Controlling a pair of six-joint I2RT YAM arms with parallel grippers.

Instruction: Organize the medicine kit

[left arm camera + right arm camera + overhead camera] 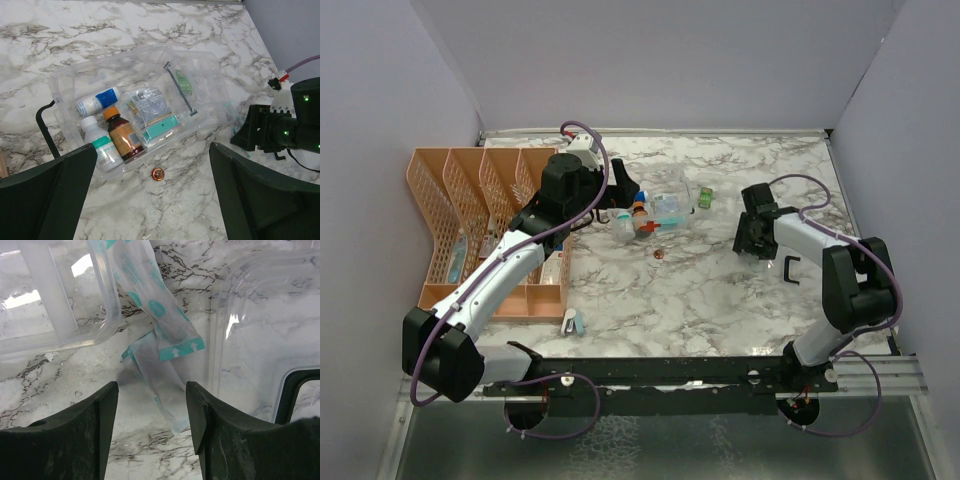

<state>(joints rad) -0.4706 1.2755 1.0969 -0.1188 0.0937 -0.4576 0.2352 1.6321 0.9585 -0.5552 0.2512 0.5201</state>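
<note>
The medicine kit (670, 208) is a clear open box (65, 80) lying mid-table with two white bottles, a brown bottle (122, 135) and foil and teal packets inside. My left gripper (154, 160) hovers open above its near edge, holding nothing. A copper-coloured disc (158, 173) lies on the marble just outside the box. My right gripper (152, 390) is low over the table to the box's right, jaws open on either side of a clear and teal sachet strip (172, 340) without pinching it. The clear lid (260, 330) with its black handle (788, 268) lies beside it.
An orange lattice organizer (470, 200) fills the table's left side, under the left arm. A small green item (704, 197) lies just right of the box. A small white and teal item (570, 322) sits near the front edge. Grey walls enclose the marble table.
</note>
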